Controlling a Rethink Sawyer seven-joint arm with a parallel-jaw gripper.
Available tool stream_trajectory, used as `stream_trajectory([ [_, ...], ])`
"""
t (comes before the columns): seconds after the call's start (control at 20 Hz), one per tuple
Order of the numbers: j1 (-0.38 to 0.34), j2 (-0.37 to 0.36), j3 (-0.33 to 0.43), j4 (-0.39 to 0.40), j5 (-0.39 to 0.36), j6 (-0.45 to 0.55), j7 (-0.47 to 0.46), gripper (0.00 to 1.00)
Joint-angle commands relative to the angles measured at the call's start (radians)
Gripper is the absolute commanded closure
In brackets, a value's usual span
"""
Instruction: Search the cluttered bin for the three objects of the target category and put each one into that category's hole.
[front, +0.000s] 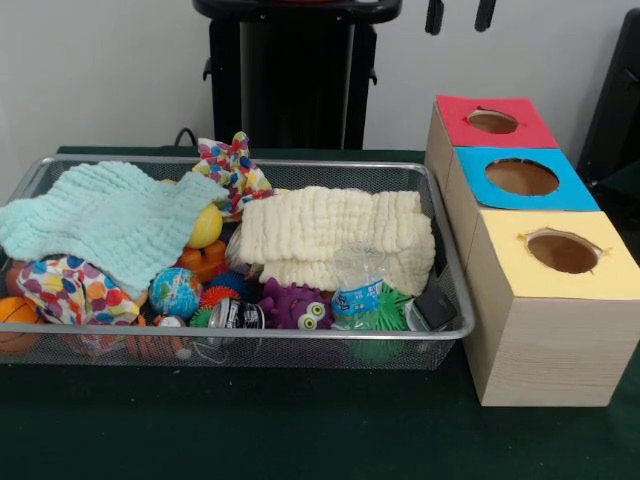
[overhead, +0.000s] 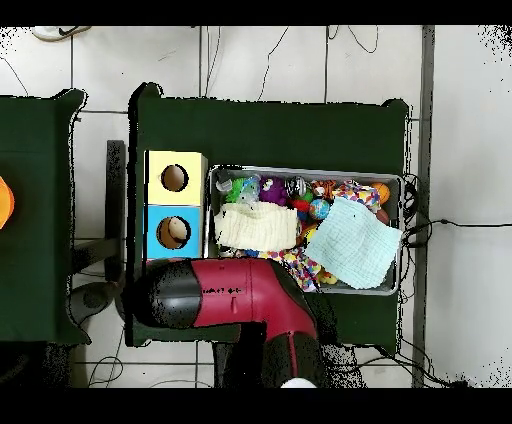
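The silver wire-mesh bin (front: 452, 268) stands on the dark green table, full of clutter; it also shows in the overhead view (overhead: 396, 178). In it lie a mint cloth (front: 100, 220), a cream cloth (front: 335, 232), a purple toy with eyes (front: 297, 303), a small plastic bottle (front: 356, 285), a globe ball (front: 175, 291), a yellow ball (front: 206, 227) and a green spiky ball (front: 385, 312). My gripper (front: 459, 14) shows only as two black fingertips at the top edge, apart and empty, above the red-topped box (front: 494, 122). In the overhead view the arm (overhead: 240, 293) hides it.
Three pale wooden boxes with round holes stand right of the bin: red top, blue top (front: 522, 178), yellow top (front: 560, 252). Dotted colourful cloths (front: 65, 290) and an orange basketball (front: 15, 322) lie at the bin's left. The robot's pedestal (front: 292, 80) stands behind.
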Motion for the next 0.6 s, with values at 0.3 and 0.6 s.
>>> stream_trajectory([
  [0.3, -0.106, 0.117, 0.122, 0.022, -0.111, -0.181, -0.098, 0.00],
  [0.6, -0.154, 0.141, 0.161, 0.004, -0.131, -0.174, -0.115, 0.00],
])
